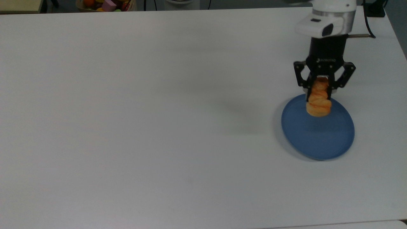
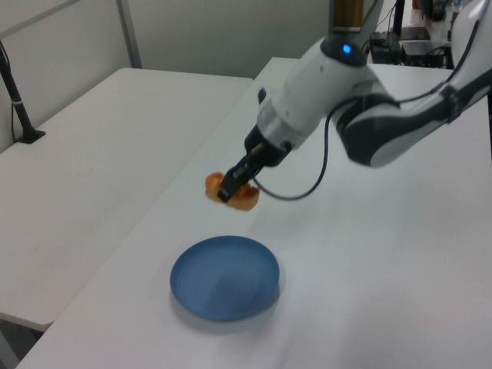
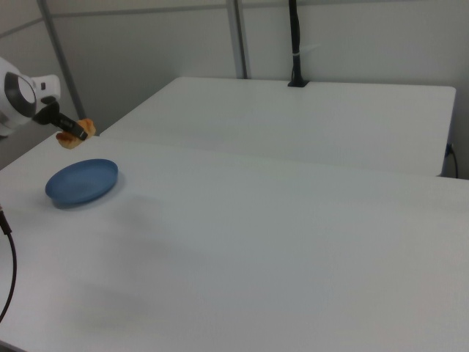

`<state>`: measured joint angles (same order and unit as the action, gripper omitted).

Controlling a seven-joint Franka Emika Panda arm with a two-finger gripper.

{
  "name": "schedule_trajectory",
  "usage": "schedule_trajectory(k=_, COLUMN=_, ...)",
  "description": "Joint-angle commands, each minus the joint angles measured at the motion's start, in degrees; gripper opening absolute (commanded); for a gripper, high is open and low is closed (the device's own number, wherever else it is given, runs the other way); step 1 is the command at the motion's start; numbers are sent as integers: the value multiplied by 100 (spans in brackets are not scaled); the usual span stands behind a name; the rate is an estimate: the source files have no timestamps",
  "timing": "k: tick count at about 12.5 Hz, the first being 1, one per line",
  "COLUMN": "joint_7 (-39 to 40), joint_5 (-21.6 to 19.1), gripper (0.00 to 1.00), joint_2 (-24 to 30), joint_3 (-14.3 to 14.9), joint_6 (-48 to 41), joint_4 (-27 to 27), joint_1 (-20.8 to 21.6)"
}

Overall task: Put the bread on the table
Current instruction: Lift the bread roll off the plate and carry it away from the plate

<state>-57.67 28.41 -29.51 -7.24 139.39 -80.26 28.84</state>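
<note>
The golden-orange braided bread (image 1: 318, 101) (image 2: 233, 194) (image 3: 74, 136) hangs in the air, pinched by my gripper (image 1: 320, 88) (image 2: 231, 187) (image 3: 78, 132), which is shut around its middle. In the left view the bread floats well above the round blue plate (image 1: 318, 135) (image 2: 224, 277) (image 3: 81, 181), which has nothing on it. In the top view the bread overlaps the plate's upper rim. The white table (image 1: 152, 111) (image 2: 400, 254) (image 3: 293, 249) spreads wide to the top view's left of the plate.
A box of colourful toys (image 1: 106, 4) sits beyond the table's far edge at the top view's upper left. A black cable (image 2: 307, 188) loops from the arm. A second white table (image 2: 92, 161) stands alongside, with a black post (image 3: 295, 44) on it.
</note>
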Motion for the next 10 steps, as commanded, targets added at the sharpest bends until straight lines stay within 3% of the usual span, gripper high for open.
schedule_trajectory(k=1, joint_7=579, joint_5=-729, gripper=47, joint_2=945, joint_3=-41, joint_6=-447, joint_4=-788, joint_1=-229)
schedule_trajectory(k=5, joint_7=1598, joint_5=-1521, gripper=47, joint_2=1815, joint_3=-23, joint_6=-868, joint_4=-1298, joint_1=-527)
schedule_trajectory(k=9, joint_7=3554, joint_5=-2698, gripper=48, joint_2=2668, joint_3=82, joint_6=-1990, joint_4=-1712, joint_1=-1124)
schedule_trajectory(k=10, joint_7=4126, joint_5=-2918, gripper=48, joint_2=2818, joint_3=247, joint_6=-2351, joint_4=-1738, joint_1=-1282)
